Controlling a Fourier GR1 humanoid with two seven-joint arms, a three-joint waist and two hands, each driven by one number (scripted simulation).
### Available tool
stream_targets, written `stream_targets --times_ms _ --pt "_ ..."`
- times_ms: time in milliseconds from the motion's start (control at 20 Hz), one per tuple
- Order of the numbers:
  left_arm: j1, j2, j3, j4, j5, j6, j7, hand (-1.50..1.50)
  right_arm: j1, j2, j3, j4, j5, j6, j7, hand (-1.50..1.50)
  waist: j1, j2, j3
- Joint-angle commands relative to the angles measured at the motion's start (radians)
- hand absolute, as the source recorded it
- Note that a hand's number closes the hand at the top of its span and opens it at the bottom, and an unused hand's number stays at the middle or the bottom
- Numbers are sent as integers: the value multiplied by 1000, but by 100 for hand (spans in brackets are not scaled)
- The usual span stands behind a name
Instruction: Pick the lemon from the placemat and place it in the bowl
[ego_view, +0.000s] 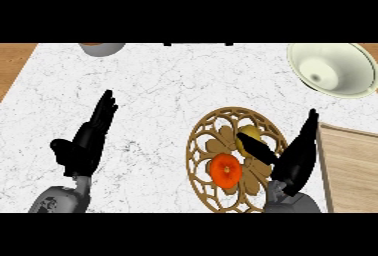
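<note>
Marble, white with fine grey veins, forms the counter (162, 85). On it lies the placemat (201, 135), a round disc of golden-brown wood cut into an openwork pattern of loops and petals.

The lemon (247, 134) sits on the placemat's far right part. It is smooth, yellow and oval, and its long axis runs roughly away from the robot. Its nearer end is covered by a dark thumb (258, 148). Nearer than the lemon, close to the placemat's middle, rests a round, glossy orange fruit (225, 169).

The right hand (295, 161) stands at the placemat's right edge. Its fingers are straight and point away from the robot, and its thumb is spread wide, leftward across the lemon, so nothing is clasped. The left hand (85, 145) rests well left of the placemat, fingers straight and relaxed, holding nothing.

Far beyond the placemat to the right stands the bowl (347, 60), pale cream, smooth and deep, with nothing in it. A flat board (354, 170) of light wood lies just right of the placemat. Far up to its left, a small grey dish (102, 48) is cut by the view's edge.
</note>
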Motion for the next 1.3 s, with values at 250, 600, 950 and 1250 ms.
stream_targets --times_ms 250,600,950,1250 --pt "-65 -2 26 -30 5 -5 73 0 -105 1 131 -59 144 213 461 -150 21 3 6" --pt "1 -21 25 43 -3 -53 -40 0 -118 1 131 -100 145 204 464 -150 18 7 5" --pt "-33 -52 18 50 -45 -25 -10 0 -24 1 250 -179 199 54 433 -150 14 6 6" --pt "-29 -41 40 4 -33 -33 18 0 -54 1 207 -160 148 17 423 -150 23 5 6"
